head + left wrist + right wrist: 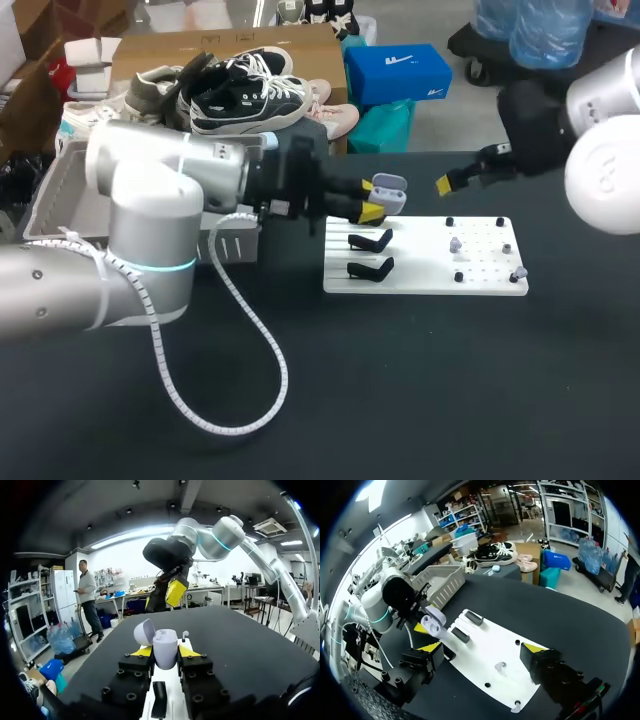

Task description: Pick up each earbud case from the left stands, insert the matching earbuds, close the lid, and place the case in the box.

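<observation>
The left end effector (165,653) is pinching the earbud case (165,641) from both sides, its yellow tips pressed against the pale case's flanks, and the case stands upright between them with its lid (144,631) swung open to one side. The case is held off the worktop (420,380), above the near end of the white board (425,268) that lies beneath this end effector. Two black stands (370,241) sit on the board just below and beside the held case, both bare. The right end effector (481,651) hangs with its fingers spread wide and nothing between them, well ahead of the case and apart from it, over the far side of the same board. Under the gap between its spread fingers, a small pale earbud (501,666) rests on the board among black pegs, and a second earbud (516,708) lies at the board's edge, closer in under the right wrist. The grey box (442,580) stands on the worktop behind the left end effector, beside the left arm
</observation>
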You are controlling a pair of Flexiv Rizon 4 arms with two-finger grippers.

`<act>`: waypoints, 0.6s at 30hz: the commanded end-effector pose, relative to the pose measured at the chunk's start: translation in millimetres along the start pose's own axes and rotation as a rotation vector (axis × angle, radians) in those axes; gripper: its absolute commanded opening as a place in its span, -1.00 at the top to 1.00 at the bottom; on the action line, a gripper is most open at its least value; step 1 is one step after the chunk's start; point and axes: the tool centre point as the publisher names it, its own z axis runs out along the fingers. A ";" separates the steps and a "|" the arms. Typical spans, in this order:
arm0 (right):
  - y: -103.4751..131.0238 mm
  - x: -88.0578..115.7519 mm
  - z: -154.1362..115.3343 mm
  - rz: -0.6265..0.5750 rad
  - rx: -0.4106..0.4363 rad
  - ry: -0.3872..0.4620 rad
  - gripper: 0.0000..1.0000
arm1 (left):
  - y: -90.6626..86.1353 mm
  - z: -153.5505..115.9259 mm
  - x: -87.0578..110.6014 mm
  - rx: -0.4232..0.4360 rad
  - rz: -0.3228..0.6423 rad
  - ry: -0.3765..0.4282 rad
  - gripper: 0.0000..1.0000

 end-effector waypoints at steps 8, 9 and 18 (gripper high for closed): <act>-12.1 24.7 -41.3 -0.009 0.059 -0.053 -1.00 | 3.7 0.7 -11.3 -0.048 0.104 -0.087 1.00; -13.7 26.3 -43.4 -0.008 0.061 -0.058 -1.00 | 4.5 2.4 -10.9 -0.048 0.106 -0.091 1.00; -23.8 40.3 -50.3 -0.007 0.069 -0.048 -1.00 | 6.4 12.3 -16.8 -0.069 0.169 -0.131 1.00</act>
